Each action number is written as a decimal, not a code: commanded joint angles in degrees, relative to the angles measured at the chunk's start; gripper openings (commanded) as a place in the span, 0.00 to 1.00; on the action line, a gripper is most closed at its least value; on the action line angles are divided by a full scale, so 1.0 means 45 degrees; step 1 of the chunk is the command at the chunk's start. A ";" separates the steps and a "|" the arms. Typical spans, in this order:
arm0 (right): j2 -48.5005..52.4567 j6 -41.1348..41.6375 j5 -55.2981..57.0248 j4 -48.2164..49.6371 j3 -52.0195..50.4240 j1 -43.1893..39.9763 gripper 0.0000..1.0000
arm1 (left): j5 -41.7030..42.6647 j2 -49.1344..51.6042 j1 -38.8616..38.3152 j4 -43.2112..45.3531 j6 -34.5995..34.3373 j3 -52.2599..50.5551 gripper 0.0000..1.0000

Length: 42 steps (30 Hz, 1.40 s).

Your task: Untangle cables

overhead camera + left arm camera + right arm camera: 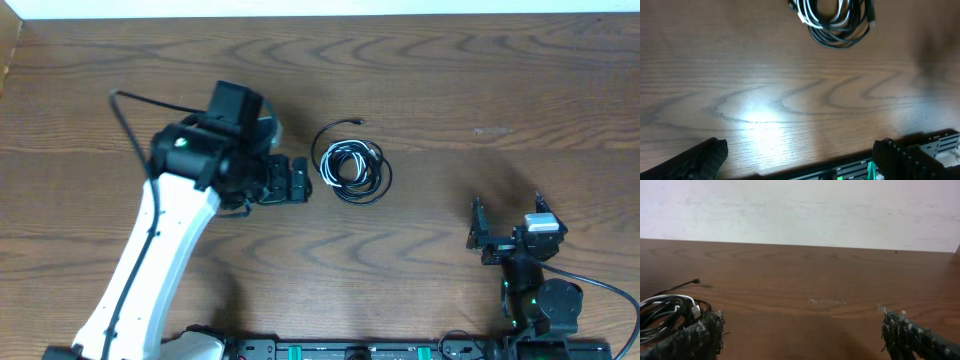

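**A:** Dark wood-grain surface, pale wall behind it. Where are the cables?

**B:** Near the middle, in one small coiled heap: black loops wound round a white cord. One black plug end strays out on the wall side.

**A:** And the claws?

**B:** The left claw sits just beside the heap, pointing mostly down at bare wood, fingers spread wide and holding nothing. The right claw is well apart, back near the front edge, also spread wide and empty.

**A:** So nothing is separated yet. What worries you?

**B:** Mostly the left one biting into the whole heap. With the loops stacked that tightly, I'd expect it to catch several strands at once, and the lot would lift as a clump rather than come apart.

**A:** And if it takes the loose plug end instead?

**B:** Then pulling may cinch things. I can't tell how the white cord threads through the black ones, so a straight tug could draw a knot tighter. With nothing pinning the heap, it could also just drag everything across the wood.

**A:** The right claw could pin it.

**B:** It could, but it's well away for now. The cords are also thin and lie flat, so a claw coming down too shallow would close on air. Too deep and its fingers would scrape the surface.
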 commanded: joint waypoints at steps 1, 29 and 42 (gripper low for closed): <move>-0.0083 -0.0146 -0.0029 -0.0044 -0.0019 0.0121 0.99 | -0.0078 0.0860 -0.0408 0.0083 -0.0175 -0.0015 0.98; -0.0083 -0.0146 -0.0029 -0.0044 -0.0019 0.0121 0.99 | 0.0214 0.3138 -0.1234 0.0971 -0.0816 -0.0015 0.98; -0.0083 -0.0146 -0.0029 -0.0044 -0.0019 0.0121 0.99 | 0.0214 0.3138 -0.2011 0.2123 -0.0636 -0.0015 0.98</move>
